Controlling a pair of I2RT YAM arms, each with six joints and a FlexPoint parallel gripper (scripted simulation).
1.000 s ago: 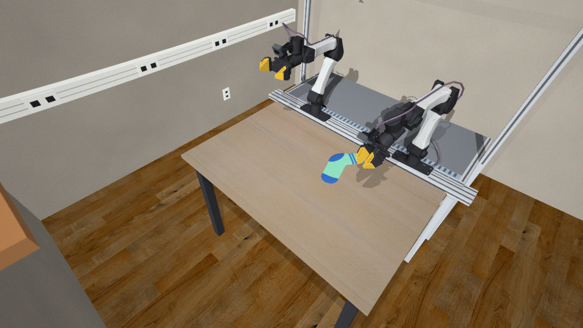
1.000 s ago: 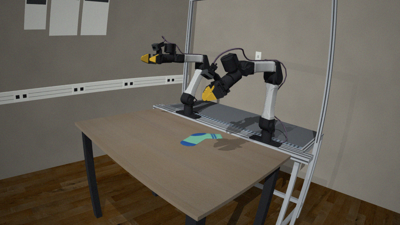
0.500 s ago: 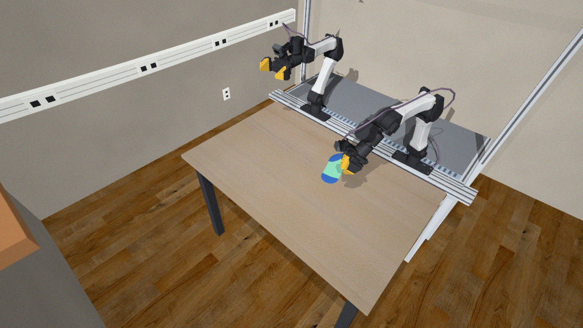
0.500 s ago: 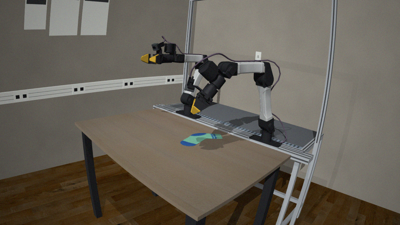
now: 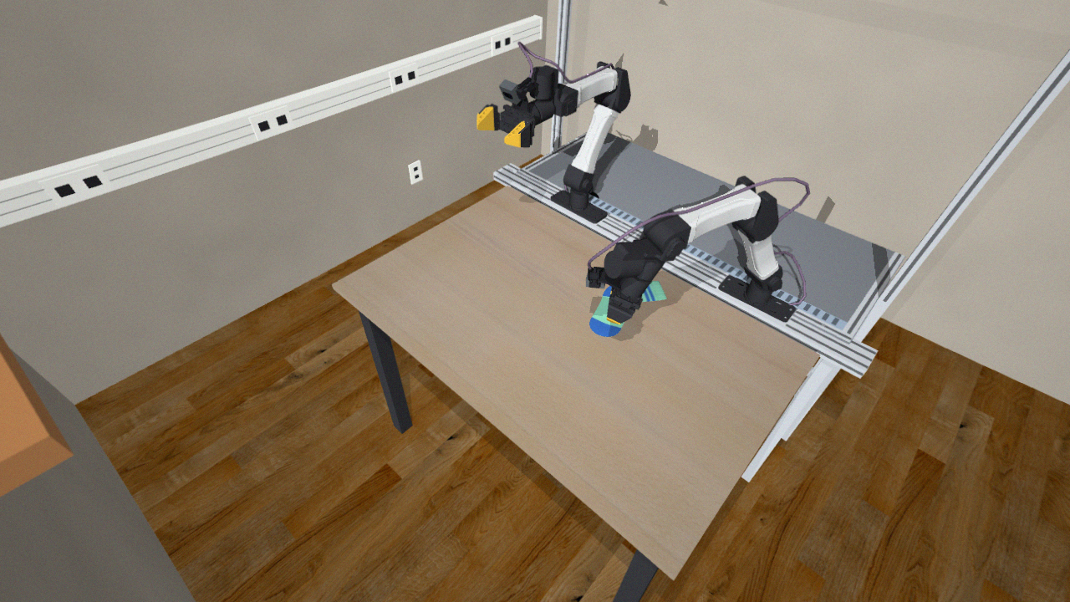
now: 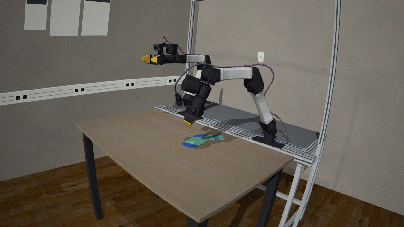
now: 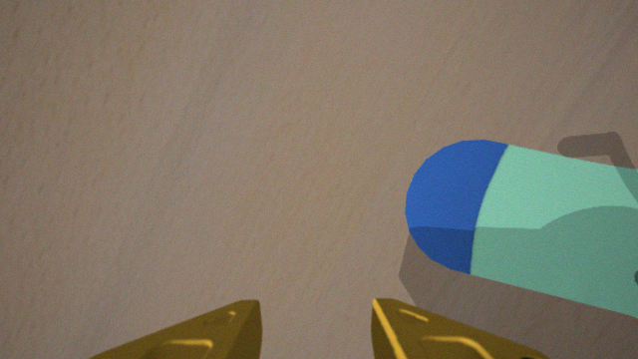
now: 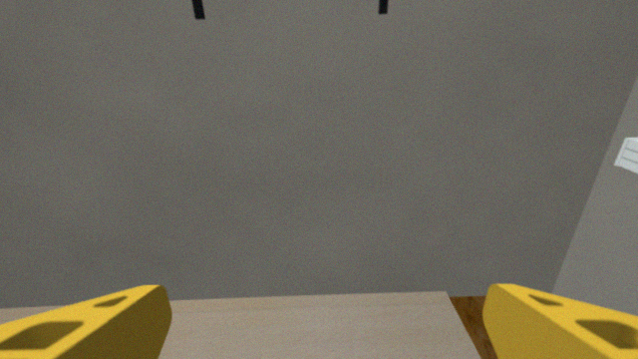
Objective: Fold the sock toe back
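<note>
Sock of mint-green cloth, blue-toed [image 5: 603,305] [image 6: 201,139] [image 7: 543,199], lies flat on the pale wooden table [image 5: 486,314] [image 6: 158,169] [image 7: 199,150] [image 8: 309,324]. Your nearer yellow-tipped left gripper [image 5: 614,321] [image 6: 188,124] [image 7: 316,314] is part-spread, holding nothing; its camera puts the toe ahead-right, foot running rightward. Exterior reveals air beneath, unclear from top.

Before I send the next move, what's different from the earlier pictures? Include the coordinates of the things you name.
The left gripper [image 5: 614,320] [image 6: 187,124] [image 7: 316,314] has come down and across from the cuff side toward the toe of the sock [image 5: 600,305] [image 6: 198,140] [image 7: 538,199], hovering above the table. Nothing was taken hold of or let go. The sock lies flat and unfolded as before; the right gripper [image 5: 497,133] [image 6: 149,59] [image 8: 326,298] stayed put, open.
</note>
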